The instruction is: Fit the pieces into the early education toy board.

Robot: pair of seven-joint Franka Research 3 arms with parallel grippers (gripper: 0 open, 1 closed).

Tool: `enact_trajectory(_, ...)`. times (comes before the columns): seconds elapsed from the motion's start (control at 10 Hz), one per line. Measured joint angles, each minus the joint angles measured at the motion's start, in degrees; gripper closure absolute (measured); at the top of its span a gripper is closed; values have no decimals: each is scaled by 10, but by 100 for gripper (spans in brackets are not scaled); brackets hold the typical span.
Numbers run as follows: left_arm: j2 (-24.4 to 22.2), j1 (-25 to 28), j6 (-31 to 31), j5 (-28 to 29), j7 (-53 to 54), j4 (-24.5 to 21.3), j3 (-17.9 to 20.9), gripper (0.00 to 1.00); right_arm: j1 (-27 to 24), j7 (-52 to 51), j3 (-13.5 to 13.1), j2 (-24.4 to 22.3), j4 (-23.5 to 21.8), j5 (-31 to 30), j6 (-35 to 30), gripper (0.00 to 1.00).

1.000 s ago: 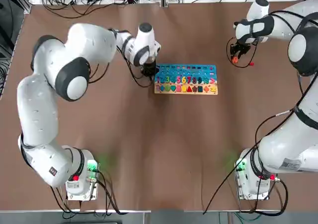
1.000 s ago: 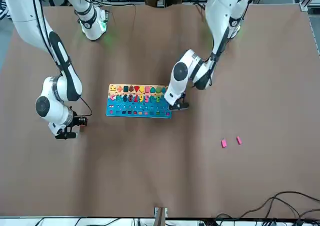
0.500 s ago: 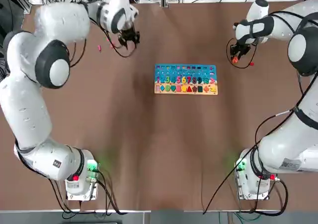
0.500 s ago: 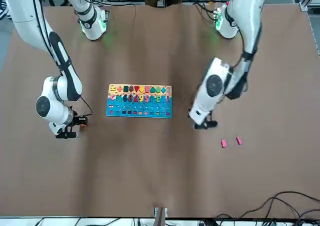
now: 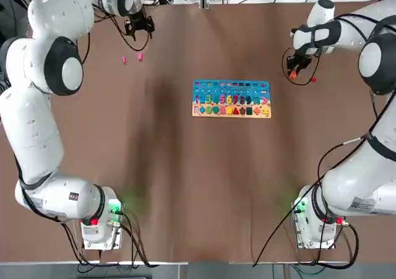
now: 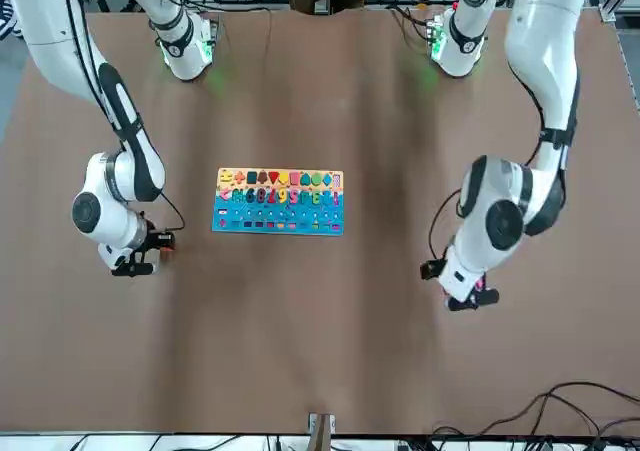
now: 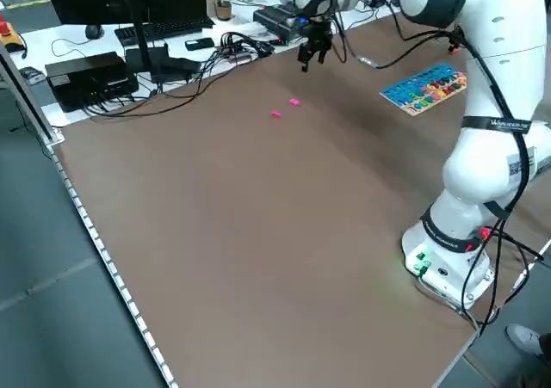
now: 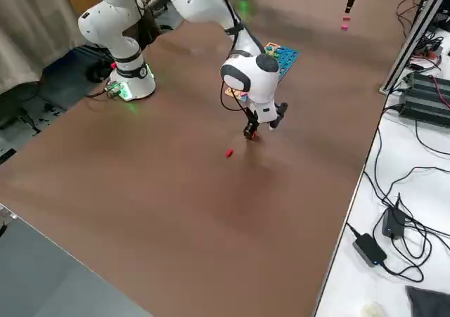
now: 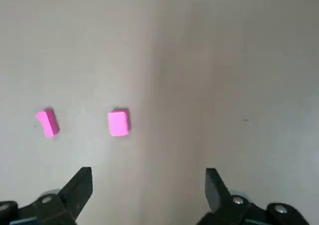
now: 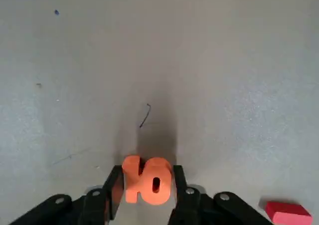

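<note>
The toy board (image 5: 231, 98), blue on top with rows of coloured numbers and shapes, lies mid-table. Two pink pieces (image 5: 124, 59) (image 5: 140, 56) rest on the table at the far left. My left gripper (image 5: 139, 26) hovers open just beyond them; in the left wrist view both pink pieces (image 9: 48, 122) (image 9: 118, 123) lie ahead of its spread fingers (image 9: 79, 185). At the far right, my right gripper (image 5: 298, 67) is shut on the orange "10" piece (image 10: 147, 180), which sits low at the table. A red piece (image 10: 284, 212) lies beside it.
Cables, boxes and a monitor (image 7: 103, 70) crowd the bench beyond the table's far edge. Both arm bases (image 5: 99, 220) stand at the near edge. Bare brown tabletop (image 5: 185, 180) lies between the board and the bases.
My left gripper left the board's left end, swung to the table's far left corner and opened. My right gripper stayed put and closed tighter on the orange piece.
</note>
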Motion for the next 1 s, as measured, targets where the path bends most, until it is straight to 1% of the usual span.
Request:
enact_trajectory(0.2,36,7,14,0,6,2,0,0,0,0,0,0,0,0,-1,58)
enact_trajectory(0.4,58,15,33,0,9,5,0,0,0,0,0,-1,1,0,-1,58)
enact_trajectory(0.6,69,28,45,0,19,6,0,0,1,2,1,-5,4,0,-14,59)
enact_trajectory(0.8,78,37,53,0,22,6,0,3,11,7,3,-25,6,0,-37,59)
enact_trajectory(1.0,87,37,59,0,22,6,-1,9,34,16,4,-39,5,0,-43,59)
